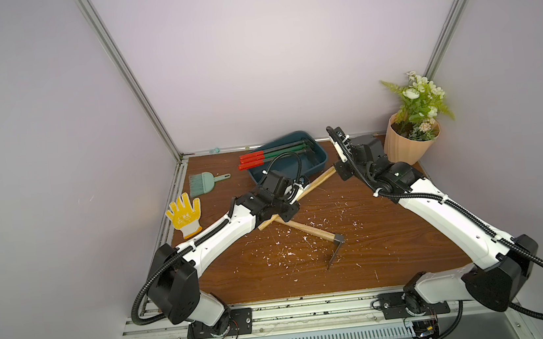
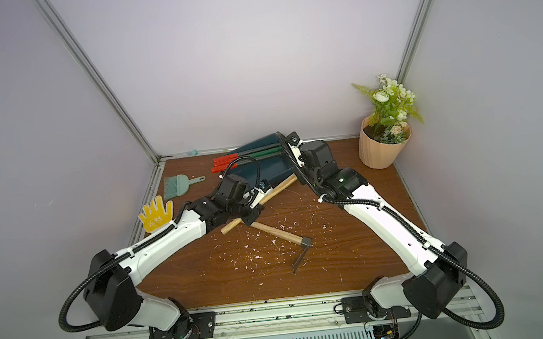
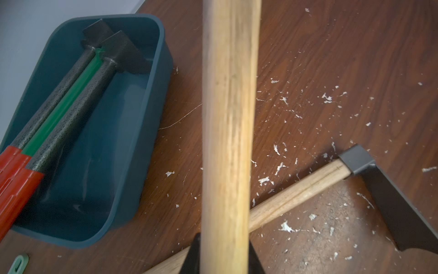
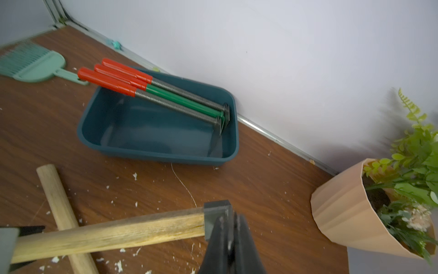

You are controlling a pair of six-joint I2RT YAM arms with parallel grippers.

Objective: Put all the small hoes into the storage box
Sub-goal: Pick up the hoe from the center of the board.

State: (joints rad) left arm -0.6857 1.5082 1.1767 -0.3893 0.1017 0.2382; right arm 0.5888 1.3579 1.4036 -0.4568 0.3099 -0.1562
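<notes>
A small hoe with a pale wooden handle stretches between my two arms, just in front of the storage box. My left gripper is shut on its handle. My right gripper is shut on the thin dark blade beside the grey head socket. The handle crosses over a second hoe's handle. The dark teal storage box stands at the back wall and holds three red-gripped tools. In both top views the fingers are hidden under the wrists.
The second hoe lies on the wooden table, its dark blade toward the front. A peach flower pot stands at the back right. A green brush and a yellow glove lie at the left. White flecks litter the table.
</notes>
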